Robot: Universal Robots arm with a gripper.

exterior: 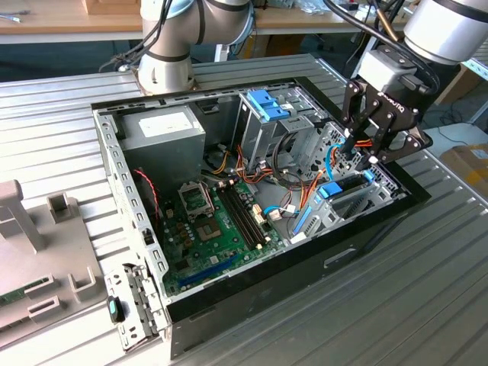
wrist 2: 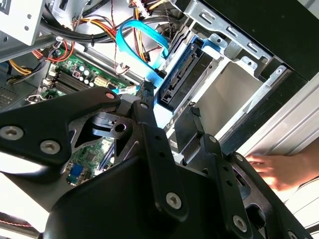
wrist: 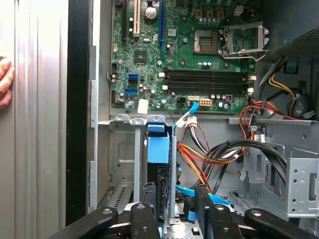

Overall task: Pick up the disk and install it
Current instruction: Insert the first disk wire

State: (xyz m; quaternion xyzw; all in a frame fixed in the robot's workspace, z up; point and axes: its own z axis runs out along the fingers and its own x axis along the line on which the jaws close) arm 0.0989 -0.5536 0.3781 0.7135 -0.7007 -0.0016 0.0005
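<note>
Black fingers of your gripper [exterior: 361, 155] stand apart, clamping nothing, just over the disk [wrist 2: 180, 75]. You can see the disk standing on edge in the metal drive bay [wrist 2: 234, 92], its light-blue rails showing. Beyond it lies the green motherboard [wrist: 149, 50].

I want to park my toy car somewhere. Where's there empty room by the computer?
Bare ribbed table lies beside the computer case at the exterior view's lower right, and at its upper left, bordered by the case and the grey fixture. Inside the case it's crowded: motherboard, cables, the disk and the gripper.
</note>
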